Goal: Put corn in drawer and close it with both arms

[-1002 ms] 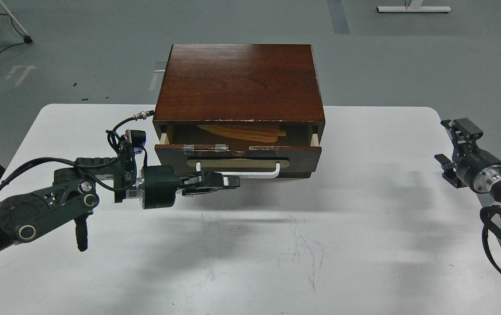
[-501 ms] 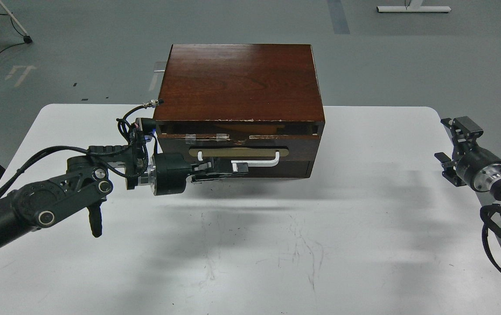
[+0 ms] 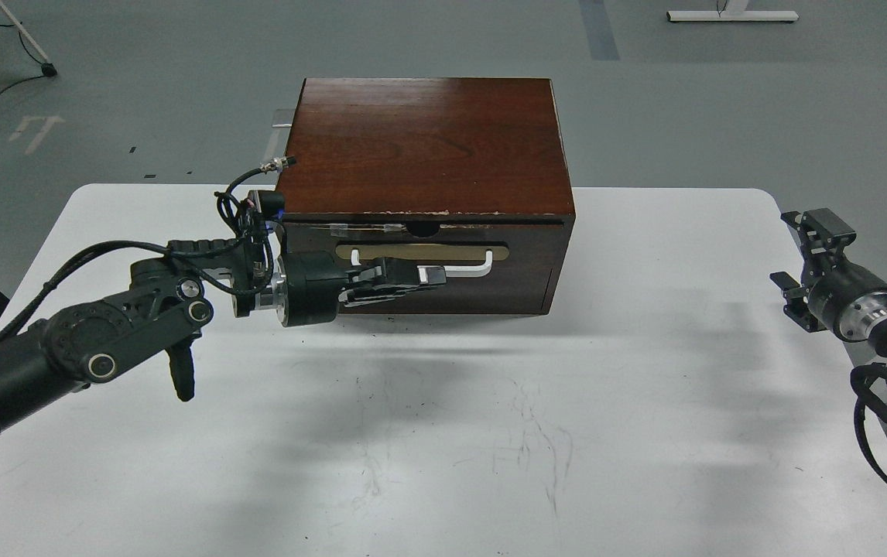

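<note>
The drawer [image 3: 521, 259] has a dark reddish-brown front, a tan oval plate and a white bar handle [image 3: 467, 271]. It sits pushed flush into the brown wooden cabinet [image 3: 424, 143]. The corn is hidden; nothing of it shows. My left gripper [image 3: 422, 276] reaches in from the left and is closed around the left part of the white handle, against the drawer front. My right gripper [image 3: 796, 259] hovers at the table's right edge, far from the cabinet, with its jaws apart and nothing in them.
The cabinet stands at the back middle of the white table [image 3: 490, 433]. A plain handleless panel [image 3: 490, 298] lies below the drawer. Loose cables hang by my left wrist [image 3: 246, 213]. Grey floor lies beyond the table.
My left gripper moved forward on the handle and pushed the drawer from partly open to flush in the cabinet. The yellow corn inside went out of sight. The right arm has not moved.
</note>
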Tool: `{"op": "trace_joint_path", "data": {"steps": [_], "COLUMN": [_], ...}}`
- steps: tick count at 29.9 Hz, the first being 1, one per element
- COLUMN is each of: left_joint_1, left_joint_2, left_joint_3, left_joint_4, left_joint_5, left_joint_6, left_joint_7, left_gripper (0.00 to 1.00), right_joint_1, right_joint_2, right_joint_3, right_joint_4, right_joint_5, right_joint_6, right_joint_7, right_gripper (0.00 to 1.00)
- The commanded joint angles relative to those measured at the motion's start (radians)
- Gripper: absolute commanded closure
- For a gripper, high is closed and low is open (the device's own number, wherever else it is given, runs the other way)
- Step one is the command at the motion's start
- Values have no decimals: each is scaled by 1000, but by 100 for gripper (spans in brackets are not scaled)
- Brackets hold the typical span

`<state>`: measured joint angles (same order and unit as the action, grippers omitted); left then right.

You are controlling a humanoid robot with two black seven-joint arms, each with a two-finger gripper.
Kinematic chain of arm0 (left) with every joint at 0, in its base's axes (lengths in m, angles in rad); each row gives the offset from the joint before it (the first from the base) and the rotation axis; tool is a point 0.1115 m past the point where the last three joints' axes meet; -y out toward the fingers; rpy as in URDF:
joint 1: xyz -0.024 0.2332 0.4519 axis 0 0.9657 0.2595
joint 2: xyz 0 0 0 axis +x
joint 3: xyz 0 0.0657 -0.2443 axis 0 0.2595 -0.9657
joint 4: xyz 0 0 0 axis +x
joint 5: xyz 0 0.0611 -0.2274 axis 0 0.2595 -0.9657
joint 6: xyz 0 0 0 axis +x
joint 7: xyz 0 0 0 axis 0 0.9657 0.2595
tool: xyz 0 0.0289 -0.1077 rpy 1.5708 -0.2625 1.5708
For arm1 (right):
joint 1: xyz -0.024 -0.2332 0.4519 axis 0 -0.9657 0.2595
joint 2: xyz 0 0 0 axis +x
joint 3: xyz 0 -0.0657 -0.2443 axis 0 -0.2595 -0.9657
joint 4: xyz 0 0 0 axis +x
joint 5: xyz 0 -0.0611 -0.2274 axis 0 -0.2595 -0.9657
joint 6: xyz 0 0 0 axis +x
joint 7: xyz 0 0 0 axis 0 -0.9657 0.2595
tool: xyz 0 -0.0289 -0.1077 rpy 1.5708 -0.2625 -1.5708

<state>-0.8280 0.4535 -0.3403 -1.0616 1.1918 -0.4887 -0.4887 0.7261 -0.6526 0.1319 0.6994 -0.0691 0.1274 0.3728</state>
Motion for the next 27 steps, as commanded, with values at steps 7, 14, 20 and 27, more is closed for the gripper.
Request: {"op": "trace_joint_path", "data": {"steps": [7,14,20,27], "left_joint_1": [0,0,-8,15], "left_joint_2": [-1,-1,-16,7], "left_joint_3": [1,0,-2,12], "left_joint_4": [2,8,20,-44], "left_joint_5": [0,0,-1,-18], "left_joint_6": [0,0,0,0], "left_joint_7": [0,0,0,0], "left_gripper": [71,68,64,7], "right_joint_1": [1,-1,-2,-2], "right_joint_2": [1,1,1,1], "right_joint_3": [0,0,0,0], "right_joint_4": [-1,-1,-1,-1], "right_joint_5": [0,0,0,0], "right_joint_6": [0,0,0,1], "right_joint_7": [0,0,0,0], "right_gripper": [1,1,0,0]}}
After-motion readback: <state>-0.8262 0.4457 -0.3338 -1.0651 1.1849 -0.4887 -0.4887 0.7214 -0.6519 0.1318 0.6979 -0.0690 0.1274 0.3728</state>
